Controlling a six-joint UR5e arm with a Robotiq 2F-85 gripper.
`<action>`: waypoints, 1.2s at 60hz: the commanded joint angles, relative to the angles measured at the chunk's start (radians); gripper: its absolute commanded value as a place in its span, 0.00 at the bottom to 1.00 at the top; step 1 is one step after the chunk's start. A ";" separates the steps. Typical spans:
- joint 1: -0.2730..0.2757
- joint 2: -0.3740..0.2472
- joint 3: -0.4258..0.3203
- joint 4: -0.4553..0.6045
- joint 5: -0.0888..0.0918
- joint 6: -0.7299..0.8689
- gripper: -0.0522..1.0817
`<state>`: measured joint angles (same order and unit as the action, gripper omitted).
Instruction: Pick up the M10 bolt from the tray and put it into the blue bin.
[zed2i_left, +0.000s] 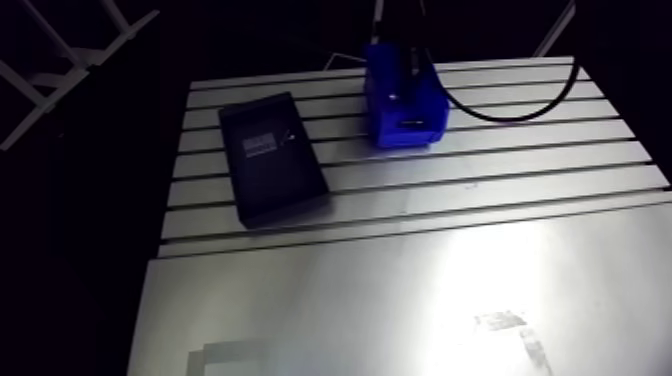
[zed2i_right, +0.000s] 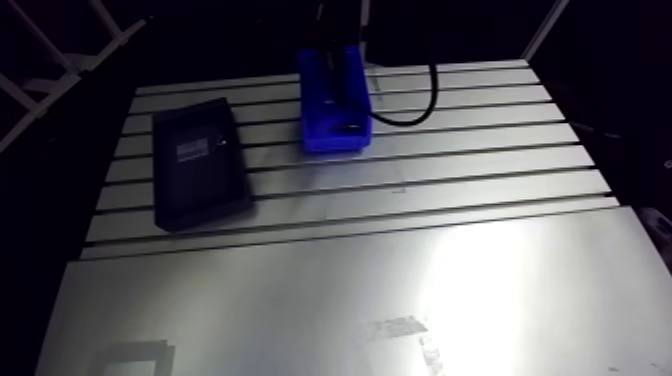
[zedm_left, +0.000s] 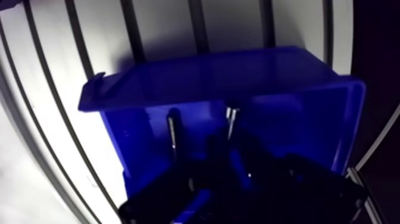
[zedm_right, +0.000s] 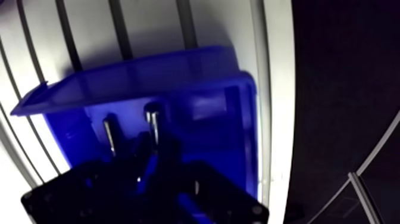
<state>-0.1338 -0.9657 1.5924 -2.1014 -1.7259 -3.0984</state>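
The blue bin (zed2i_left: 405, 112) stands at the back of the slotted table, and my gripper (zed2i_left: 407, 78) reaches down into it from above. In the wrist view its fingertips (zedm_left: 172, 128) hang inside the bin (zedm_left: 333, 113), well apart. The gripper (zedm_left: 202, 124) is open, with the bin's blue floor showing between the tips. Left of the bin lies the black tray (zed2i_left: 272, 158), with a pale label on its floor. I cannot make out the M10 bolt in any view; the space under my fingers is dark.
A black cable (zed2i_left: 520, 105) loops over the table right of the bin. In front of the slotted part lies a smooth metal sheet (zed2i_left: 400, 300) with tape marks (zed2i_left: 500, 322) near its front edge.
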 joint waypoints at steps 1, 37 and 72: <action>-0.010 -0.023 0.017 -0.059 0.004 0.054 0.05; 0.001 -0.264 -0.032 0.211 0.070 0.024 0.05; 0.042 -0.420 -0.084 0.369 0.099 0.759 0.05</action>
<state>-0.1339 -1.2819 1.5368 -1.8193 -1.6525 -2.8801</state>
